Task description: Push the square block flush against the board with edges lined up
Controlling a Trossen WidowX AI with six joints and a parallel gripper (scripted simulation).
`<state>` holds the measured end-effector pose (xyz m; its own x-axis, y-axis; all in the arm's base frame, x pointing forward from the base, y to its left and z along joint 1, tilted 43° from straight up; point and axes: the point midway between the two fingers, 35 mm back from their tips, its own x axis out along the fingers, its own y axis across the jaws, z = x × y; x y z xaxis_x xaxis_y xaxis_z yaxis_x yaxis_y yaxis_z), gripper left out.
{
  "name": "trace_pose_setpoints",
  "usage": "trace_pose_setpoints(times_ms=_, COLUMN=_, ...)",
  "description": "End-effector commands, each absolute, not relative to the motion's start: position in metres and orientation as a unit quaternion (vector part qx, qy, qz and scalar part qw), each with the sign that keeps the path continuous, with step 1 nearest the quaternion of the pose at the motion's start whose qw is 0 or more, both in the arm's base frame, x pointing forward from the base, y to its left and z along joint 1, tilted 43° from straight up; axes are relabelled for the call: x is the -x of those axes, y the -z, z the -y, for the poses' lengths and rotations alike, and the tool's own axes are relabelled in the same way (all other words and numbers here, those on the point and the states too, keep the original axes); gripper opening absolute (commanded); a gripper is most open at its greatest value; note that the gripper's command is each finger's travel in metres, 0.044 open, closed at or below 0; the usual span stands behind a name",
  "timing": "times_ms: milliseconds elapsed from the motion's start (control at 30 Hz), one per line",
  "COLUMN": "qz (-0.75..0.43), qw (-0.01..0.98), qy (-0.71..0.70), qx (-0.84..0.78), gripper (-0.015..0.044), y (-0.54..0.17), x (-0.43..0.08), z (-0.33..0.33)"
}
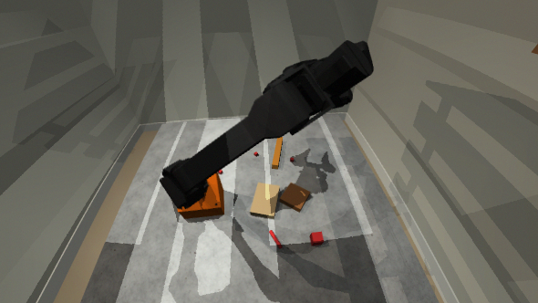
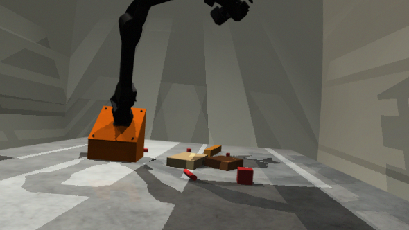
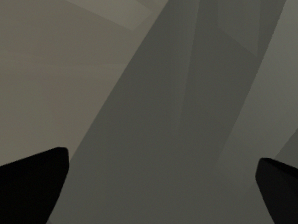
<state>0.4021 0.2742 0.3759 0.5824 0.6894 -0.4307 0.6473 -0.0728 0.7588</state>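
Note:
A light tan rectangular board (image 1: 264, 201) (image 2: 185, 160) lies flat on the floor, right of the arm's orange base. A dark brown square block (image 1: 294, 196) (image 2: 224, 163) lies flat just right of it, turned at an angle to it. One corner of the block points at the board's right side, with a narrow gap or bare corner contact; no whole side lies against the board. My gripper (image 3: 164, 164) is open and empty, raised high above the floor and facing the walls. Its fingertips are cut off or not clear in the top and exterior views.
A long orange bar (image 1: 277, 153) (image 2: 213, 150) lies behind the two parts. A red cube (image 1: 316, 238) (image 2: 245, 176) and a red stick (image 1: 275, 239) (image 2: 190, 174) lie in front. Several tiny red pieces lie farther back. The orange base (image 1: 215, 201) (image 2: 112, 149) stands at left.

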Motion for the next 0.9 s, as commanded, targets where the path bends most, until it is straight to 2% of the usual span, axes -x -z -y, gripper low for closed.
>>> trace_pose_setpoints(times_ms=0, qz=-0.456, qw=0.505, qy=-0.021, qx=-0.732, gripper=0.0374, y=-0.376, x=-0.402, z=-0.274)
trace_pose_setpoints(times_ms=467, qz=-0.448, qw=0.621, qy=0.006, qx=-0.643, gripper=0.0006, y=-0.312, x=-0.425, z=-0.262)
trace_pose_setpoints(times_ms=867, qz=-0.454, qw=0.722, qy=0.032, qx=-0.521, gripper=0.0000, y=-0.245, x=-0.440, z=-0.244)
